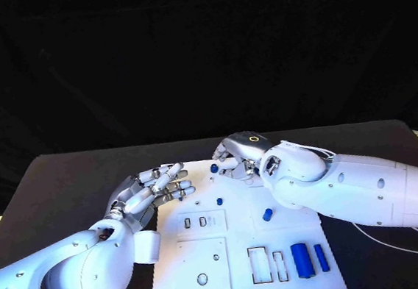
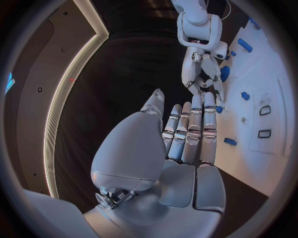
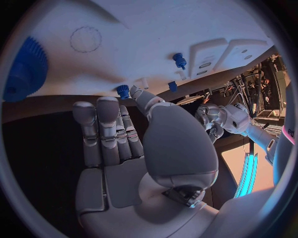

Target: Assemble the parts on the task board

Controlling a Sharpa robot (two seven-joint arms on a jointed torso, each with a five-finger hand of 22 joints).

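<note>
The white task board [image 1: 240, 240] lies in the middle of the black table. My left hand [image 1: 157, 186] hovers over the board's far left corner with its fingers [image 2: 189, 131] stretched out side by side and nothing in them. My right hand [image 1: 238, 156] is at the board's far edge, fingers bent down, holding nothing. A small blue part [image 1: 214, 167] stands just beside its fingertips [image 3: 106, 106], also seen as blue part [image 3: 123, 91]. A blue gear [image 3: 25, 69] lies on the board close to this hand. Two blue cylinders [image 1: 310, 258] lie side by side near the board's front right.
A small blue peg [image 1: 219, 201] and another blue piece [image 1: 266, 214] stand mid-board. Two empty rectangular slots [image 1: 269, 264] sit left of the cylinders. A raised plate with a round hole [image 1: 203, 279] is at the front left. Black table [image 1: 55, 191] surrounds the board.
</note>
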